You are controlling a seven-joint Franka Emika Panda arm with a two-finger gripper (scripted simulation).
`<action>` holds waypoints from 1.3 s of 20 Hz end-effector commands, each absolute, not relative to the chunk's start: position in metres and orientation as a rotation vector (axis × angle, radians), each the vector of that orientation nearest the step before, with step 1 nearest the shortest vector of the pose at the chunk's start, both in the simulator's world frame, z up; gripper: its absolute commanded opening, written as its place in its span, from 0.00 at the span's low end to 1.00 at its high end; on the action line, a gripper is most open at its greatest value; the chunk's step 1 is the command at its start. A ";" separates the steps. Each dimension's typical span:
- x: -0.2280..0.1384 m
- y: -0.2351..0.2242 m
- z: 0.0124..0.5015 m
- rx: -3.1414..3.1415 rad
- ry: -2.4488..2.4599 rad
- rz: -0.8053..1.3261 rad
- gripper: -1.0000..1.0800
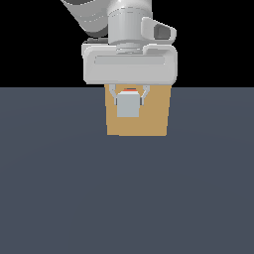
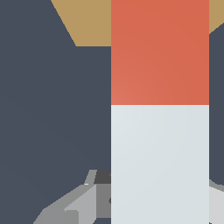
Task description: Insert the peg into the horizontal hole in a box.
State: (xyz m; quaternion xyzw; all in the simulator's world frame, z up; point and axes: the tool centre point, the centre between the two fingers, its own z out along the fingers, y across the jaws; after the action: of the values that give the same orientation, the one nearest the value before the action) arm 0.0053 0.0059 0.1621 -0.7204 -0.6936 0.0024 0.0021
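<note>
The peg (image 1: 128,106) is held tight between the two fingers of the gripper (image 1: 129,98), up off the floor (image 1: 59,188). Its white end is seen in front of the tan box (image 1: 158,116). The hole cannot be seen.

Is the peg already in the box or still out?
Cannot tell. The claw holds the peg level, orange end toward the box, but the peg and claw hide the hole in both views.
</note>
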 end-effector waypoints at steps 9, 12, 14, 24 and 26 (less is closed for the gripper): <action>0.007 0.010 0.165 -2.263 -2.178 0.000 0.00; 0.007 0.021 0.165 -2.263 -2.178 0.000 0.00; 0.008 0.033 0.165 -2.263 -2.178 0.000 0.00; 0.010 0.115 0.167 -2.265 -2.179 -0.005 0.00; 0.011 0.126 0.167 -2.265 -2.179 -0.005 0.00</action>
State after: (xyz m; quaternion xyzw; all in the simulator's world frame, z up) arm 0.0092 0.1176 0.1644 -0.7197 -0.6943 0.0003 0.0008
